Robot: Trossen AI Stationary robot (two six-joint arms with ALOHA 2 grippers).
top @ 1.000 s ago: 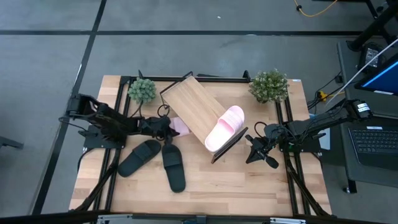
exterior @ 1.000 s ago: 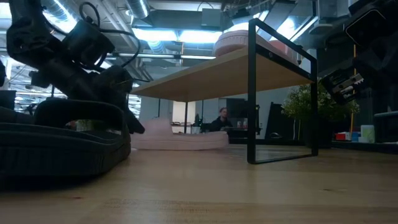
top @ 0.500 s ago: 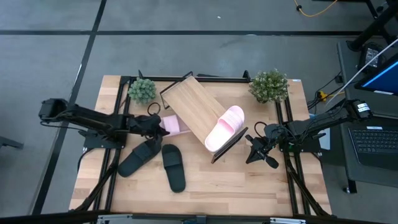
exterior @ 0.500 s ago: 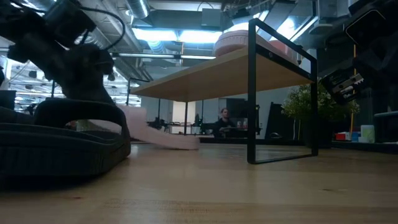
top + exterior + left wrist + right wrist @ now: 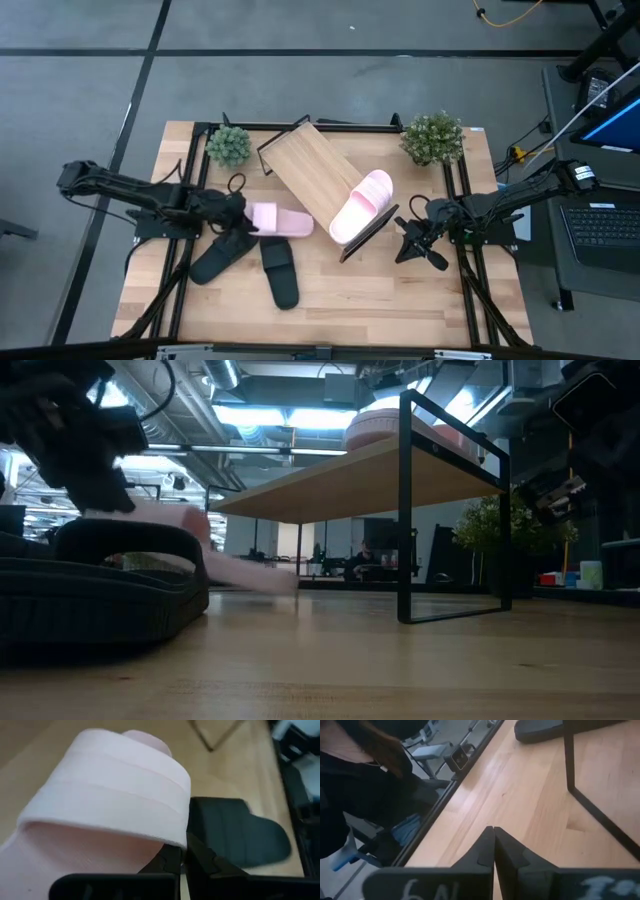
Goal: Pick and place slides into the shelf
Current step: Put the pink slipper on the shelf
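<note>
Clamped in the left claw (image 5: 243, 215), a pink slide (image 5: 279, 221) is pointed toward the shelf (image 5: 312, 176) just beyond; the right claw (image 5: 412, 244) is kept shut, empty.

Two potted plants, a laptop and a grey floor around the table

A small round green plant (image 5: 228, 145) stands at the far left corner of the wooden table (image 5: 400, 300); a bushier, paler plant (image 5: 433, 137) stands at the far right corner, well apart from it; an open laptop (image 5: 603, 222) with a blue screen sits off the table's right side; a yellow cable (image 5: 510, 14) lies on the grey floor (image 5: 300, 90) beyond; a person (image 5: 365, 775) in dark clothing shows past the table's edge in the right wrist view.
</note>
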